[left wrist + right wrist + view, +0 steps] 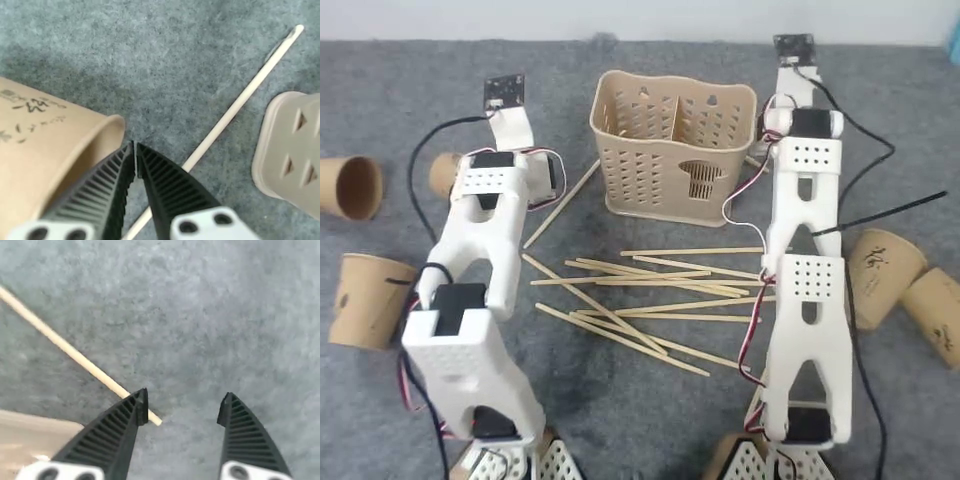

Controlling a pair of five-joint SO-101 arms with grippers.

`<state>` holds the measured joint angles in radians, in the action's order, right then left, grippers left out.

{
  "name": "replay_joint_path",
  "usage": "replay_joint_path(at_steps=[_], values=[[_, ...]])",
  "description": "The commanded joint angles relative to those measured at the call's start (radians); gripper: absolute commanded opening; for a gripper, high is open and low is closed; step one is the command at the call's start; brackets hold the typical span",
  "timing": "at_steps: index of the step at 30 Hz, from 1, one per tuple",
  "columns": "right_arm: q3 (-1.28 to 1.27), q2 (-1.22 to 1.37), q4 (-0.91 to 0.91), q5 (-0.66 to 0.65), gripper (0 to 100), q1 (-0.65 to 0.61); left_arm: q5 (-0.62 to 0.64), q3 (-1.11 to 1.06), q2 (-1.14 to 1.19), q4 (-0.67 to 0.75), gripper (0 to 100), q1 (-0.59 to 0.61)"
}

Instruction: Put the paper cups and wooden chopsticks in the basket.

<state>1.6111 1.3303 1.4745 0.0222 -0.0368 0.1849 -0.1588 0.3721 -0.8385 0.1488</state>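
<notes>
One chopstick (235,106) lying diagonal beside basket (285,150), left gripper (135,146) closed, empty, right gripper (185,396) wide open, empty

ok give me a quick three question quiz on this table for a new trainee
1. True or false: the thin wooden chopsticks all stand inside the beige perforated plastic basket.
2. Short answer: how does the brown paper cup beside the left gripper sit, upright or on its side?
3. Pick one: which has its jaws open? A) left gripper B) right gripper C) both

Key: 1 false, they lie scattered in front of the basket; 2 on its side; 3 B.
</notes>
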Motion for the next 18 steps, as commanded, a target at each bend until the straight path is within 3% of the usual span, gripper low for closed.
replay_joint_path(at_steps=[1,4,11,18], values=[[0.032,-0.008,0.035,0.132,23.9,-0.024,-0.009,0.021,-0.017,0.015,2,0.003],[0.028,-0.001,0.036,0.133,23.8,-0.035,-0.009,0.021,-0.017,0.015,2,0.003],[0.035,-0.010,0.185,0.316,23.7,-0.064,-0.009,0.021,-0.017,0.015,2,0.003],[0.034,0.001,0.124,0.620,23.7,-0.050,-0.009,0.021,-0.017,0.015,2,0.003]])
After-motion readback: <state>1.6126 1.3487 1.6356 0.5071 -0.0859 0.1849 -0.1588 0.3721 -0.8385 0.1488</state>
